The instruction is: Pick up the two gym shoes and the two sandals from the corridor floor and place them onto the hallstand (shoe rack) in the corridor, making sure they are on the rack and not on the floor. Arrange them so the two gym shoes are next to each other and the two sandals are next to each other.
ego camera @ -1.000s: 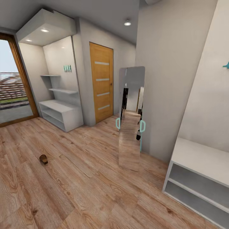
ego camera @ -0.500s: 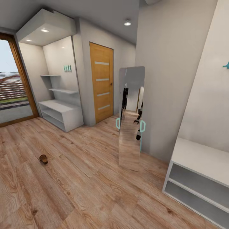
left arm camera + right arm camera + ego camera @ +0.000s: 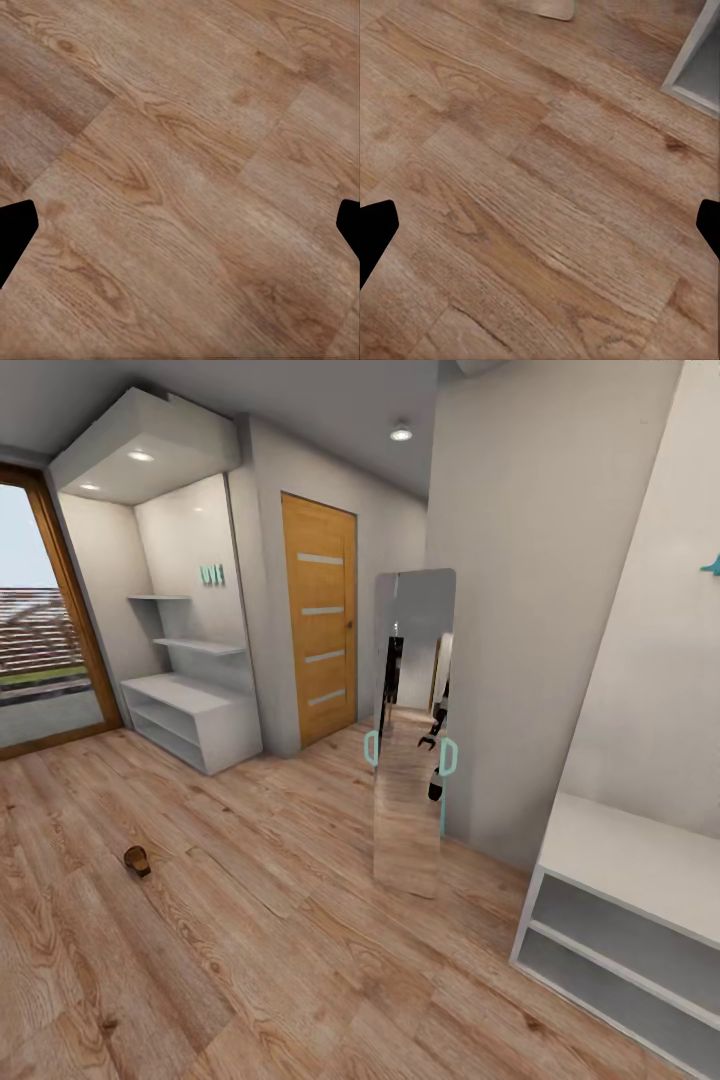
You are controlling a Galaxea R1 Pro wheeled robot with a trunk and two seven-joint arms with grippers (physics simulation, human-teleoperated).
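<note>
From the head camera I see the corridor floor point(image 3: 250, 920) of light wood planks stretching ahead. One brown sandal point(image 3: 137, 860) lies alone on it, off to my left and well short of the hallstand point(image 3: 190, 715), which stands in the far left alcove with its bench top, two low open shelves and two staggered wall shelves under mint letters point(image 3: 211, 574). The rack's shelves look bare from here. Closer on my right is a plain low white bench point(image 3: 625, 920) with two shelves, and between it and the wooden door point(image 3: 320, 630) a tall standing mirror point(image 3: 412, 730) leans by the wall.

My left tool point(image 3: 180, 229) hangs over bare planks, its two dark fingertips point(image 3: 15, 229) spread wide at the edges of the wrist picture, nothing between them. My right tool point(image 3: 540, 229) is likewise released and holding nothing, fingertips point(image 3: 375, 229) far apart over the floor, with a corner of the white bench point(image 3: 697, 64) near it. The sandal lies well apart from both tools.
</note>
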